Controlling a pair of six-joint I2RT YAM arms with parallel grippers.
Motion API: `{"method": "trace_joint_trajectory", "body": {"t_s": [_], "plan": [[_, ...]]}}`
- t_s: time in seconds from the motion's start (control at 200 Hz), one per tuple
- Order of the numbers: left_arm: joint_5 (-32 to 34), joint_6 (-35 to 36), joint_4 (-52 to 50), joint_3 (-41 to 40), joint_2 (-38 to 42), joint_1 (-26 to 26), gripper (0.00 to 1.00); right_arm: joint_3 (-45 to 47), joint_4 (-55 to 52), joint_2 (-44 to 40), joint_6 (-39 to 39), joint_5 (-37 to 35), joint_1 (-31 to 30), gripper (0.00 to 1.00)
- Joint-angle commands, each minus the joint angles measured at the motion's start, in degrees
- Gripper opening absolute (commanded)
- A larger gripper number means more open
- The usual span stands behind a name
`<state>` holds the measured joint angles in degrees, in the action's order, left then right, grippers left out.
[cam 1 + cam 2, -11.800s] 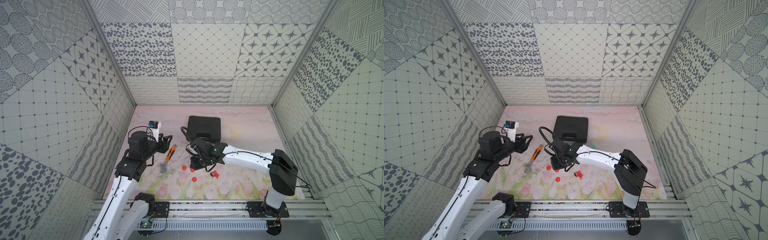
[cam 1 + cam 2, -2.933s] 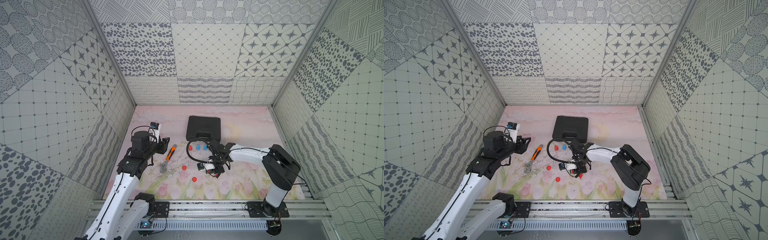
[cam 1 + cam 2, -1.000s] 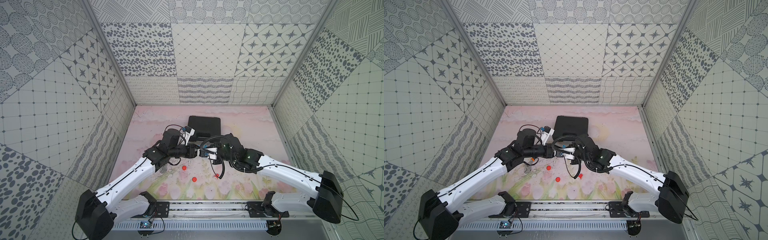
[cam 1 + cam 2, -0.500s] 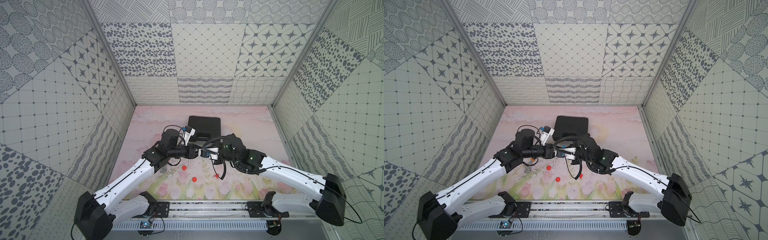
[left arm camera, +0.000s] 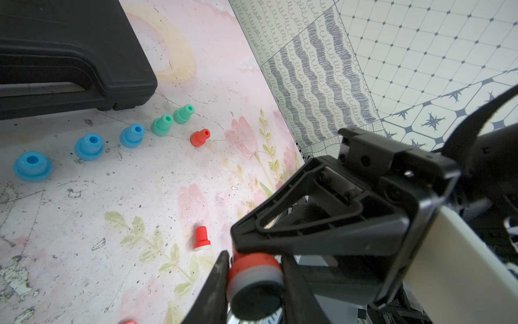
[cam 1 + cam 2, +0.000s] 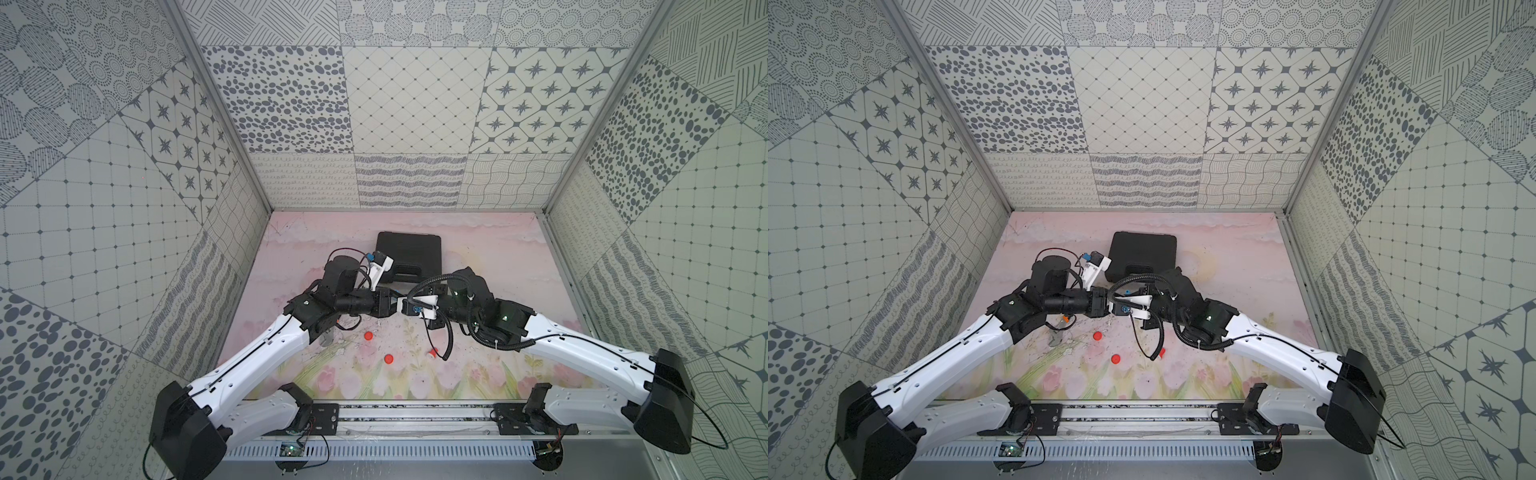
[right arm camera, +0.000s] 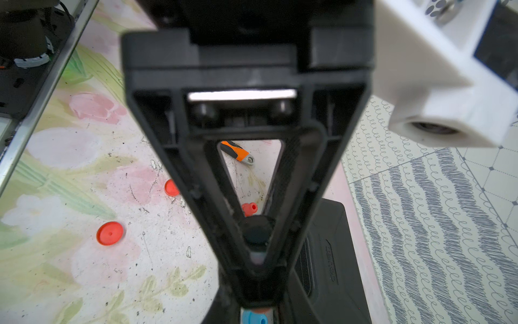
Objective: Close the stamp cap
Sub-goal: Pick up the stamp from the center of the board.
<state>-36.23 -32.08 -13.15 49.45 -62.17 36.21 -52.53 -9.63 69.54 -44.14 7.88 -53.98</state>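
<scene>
Patterned walls box in a scuffed pink floral desk (image 6: 478, 266), with a black case (image 6: 409, 249) at the back. Both arms meet above mid-desk, just in front of the case. Left gripper (image 5: 253, 259): jaws clamped across the barrel of a red stamp (image 5: 253, 280), its grey band and black round face turned toward the left wrist camera. Right gripper (image 5: 238, 242): jaws closed on the stamp's far end. Loose red caps (image 6: 368, 335) lie on the desk below the arms. The stamp looks small, light and rigid, smooth and round, so it is likely to twist or slip; best held across the barrel, face left clear. A cap, thin and stiff, probably wants a rim pinch and a square push.
</scene>
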Motion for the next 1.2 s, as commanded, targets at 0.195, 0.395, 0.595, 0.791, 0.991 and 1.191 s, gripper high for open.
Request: {"method": "trace_joint_trajectory", "body": {"t_s": [0.195, 0.395, 0.595, 0.791, 0.991, 1.191], "plan": [[-1.99, 3.63, 1.42, 1.88, 3.55, 0.49, 0.11, 0.75, 7.59, -4.58, 2.28, 1.44, -1.58, 0.31], [-11.96, -1.50, 13.06, 3.37, 5.96, 0.27, 0.10, 0.77, 11.80, -12.23, 6.23, 6.01, -1.82, 0.43], [-24.17, -14.24, 29.97, 6.16, 5.63, -0.42, 0.09, -0.93, 14.89, -18.18, 7.90, 13.47, -1.94, 0.47], [-30.20, -25.71, 43.21, 7.19, 3.67, -0.49, 0.08, -3.22, 15.47, -19.93, 7.13, 18.51, -2.01, 0.47], [-32.33, -31.07, 49.70, 7.08, 1.98, -0.46, 0.07, -4.16, 15.93, -19.14, 5.76, 18.02, -2.02, 0.44], [-33.55, -33.31, 52.78, 6.97, 1.31, -0.45, 0.07, -4.40, 17.69, -18.01, 5.47, 15.73, -2.14, 0.41]]}}
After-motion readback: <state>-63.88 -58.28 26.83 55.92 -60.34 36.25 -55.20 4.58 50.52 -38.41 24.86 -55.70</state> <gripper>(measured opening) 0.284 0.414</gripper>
